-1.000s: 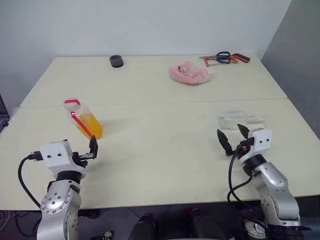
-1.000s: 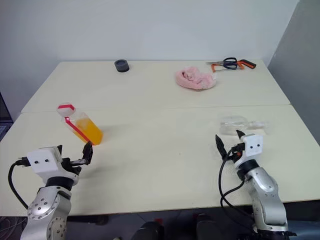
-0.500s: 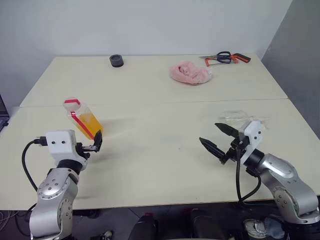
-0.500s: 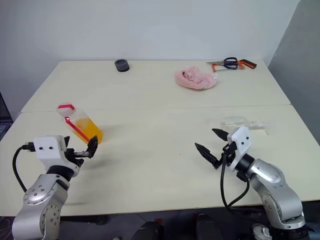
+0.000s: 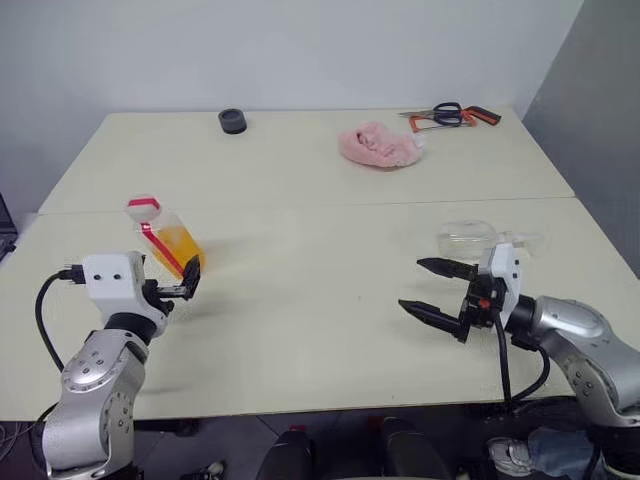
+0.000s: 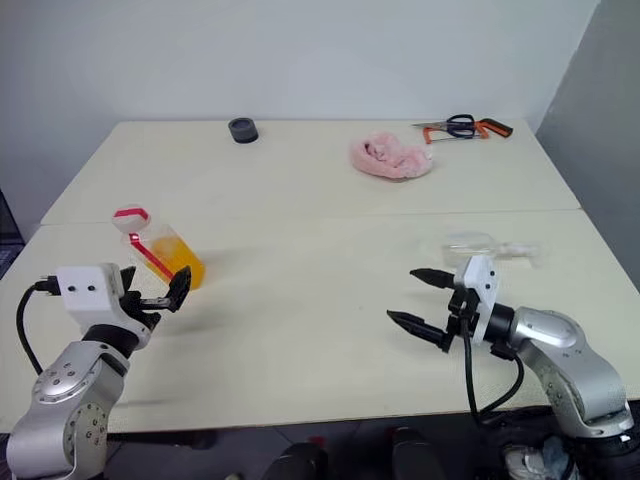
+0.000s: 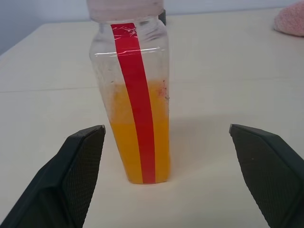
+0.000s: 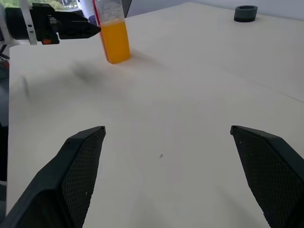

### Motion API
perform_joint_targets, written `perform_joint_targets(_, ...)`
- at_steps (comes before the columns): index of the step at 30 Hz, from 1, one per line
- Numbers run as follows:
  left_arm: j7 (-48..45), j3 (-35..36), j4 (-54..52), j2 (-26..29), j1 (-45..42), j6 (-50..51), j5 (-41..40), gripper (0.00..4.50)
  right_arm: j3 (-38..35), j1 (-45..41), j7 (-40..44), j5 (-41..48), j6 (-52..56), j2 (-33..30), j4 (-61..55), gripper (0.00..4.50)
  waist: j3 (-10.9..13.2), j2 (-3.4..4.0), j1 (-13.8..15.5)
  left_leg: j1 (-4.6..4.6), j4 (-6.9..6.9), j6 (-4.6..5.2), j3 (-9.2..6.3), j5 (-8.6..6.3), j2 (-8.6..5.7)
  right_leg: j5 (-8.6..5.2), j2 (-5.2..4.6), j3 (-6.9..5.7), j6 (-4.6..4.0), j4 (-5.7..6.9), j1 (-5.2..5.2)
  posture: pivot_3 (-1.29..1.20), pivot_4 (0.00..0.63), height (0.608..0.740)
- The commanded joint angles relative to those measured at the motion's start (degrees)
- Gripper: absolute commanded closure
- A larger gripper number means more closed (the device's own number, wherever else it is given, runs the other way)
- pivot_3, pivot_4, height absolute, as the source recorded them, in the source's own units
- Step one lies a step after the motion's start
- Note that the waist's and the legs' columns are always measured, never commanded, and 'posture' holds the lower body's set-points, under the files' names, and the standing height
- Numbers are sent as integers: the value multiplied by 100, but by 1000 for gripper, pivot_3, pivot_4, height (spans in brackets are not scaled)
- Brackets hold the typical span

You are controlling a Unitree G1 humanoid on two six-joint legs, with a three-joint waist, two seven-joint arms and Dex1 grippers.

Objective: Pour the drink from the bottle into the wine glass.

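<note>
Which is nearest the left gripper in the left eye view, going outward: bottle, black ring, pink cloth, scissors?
From the left gripper:
1. bottle, just ahead of it.
2. black ring, far edge of the table.
3. pink cloth, far right of centre.
4. scissors, far right corner.

I see bare table (image 5: pixel 300 290) all the way from the bottle (image 5: pixel 166 243) across to my right gripper (image 5: pixel 433 290), so a pass there is unobstructed. Just behind that gripper the wine glass (image 5: pixel 470 238) lies on its side. Far beyond the bottle sit a black ring (image 5: pixel 232 121), pink cloth (image 5: pixel 378 146) and scissors (image 5: pixel 447 115).
</note>
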Motion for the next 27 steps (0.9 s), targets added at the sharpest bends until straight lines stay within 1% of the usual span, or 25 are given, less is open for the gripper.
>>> perform_joint_targets(1, 85, 178, -278, 37, -31, 21, -45, 16, -35, -228, 41, 9, -181, 94, 85, 0, 0, 0, 3, 0, 0, 0, 0, 0, 0, 0, 0, 0, 0, 0, 0, 0, 150, 740)
perform_joint_targets(12, 36, 330, -77, 208, -287, 213, -154, 16, 465, -1368, 345, -146, -199, 325, 617, 0, 0, 0, -5, -6, 0, -2, 0, 1, 0, 3, -1, -2, -2, -7, -4, 0, 150, 740)
perform_joint_targets(16, 13, 383, 2, 274, -347, 239, -175, 16, 507, -1494, 385, -203, -196, 370, 704, 0, 0, 0, -1, -18, 0, -2, -7, 1, -1, 5, -3, -8, -4, -20, -6, 0, 150, 740)
perform_joint_targets(20, -128, 411, 349, 563, -609, 231, -186, 16, 561, -1613, 330, -197, -146, 476, 689, 0, 0, 0, -1, -24, -1, -2, -12, 1, -1, 6, -4, -13, -5, -25, -10, 0, 150, 740)
perform_joint_targets(27, -199, 338, 829, 752, -986, 121, -171, 16, 608, -1698, 288, -245, -138, 576, 698, 0, 0, 0, -4, -27, -1, -3, -14, 1, -2, 8, -5, -15, -6, -28, -11, 0, 150, 740)
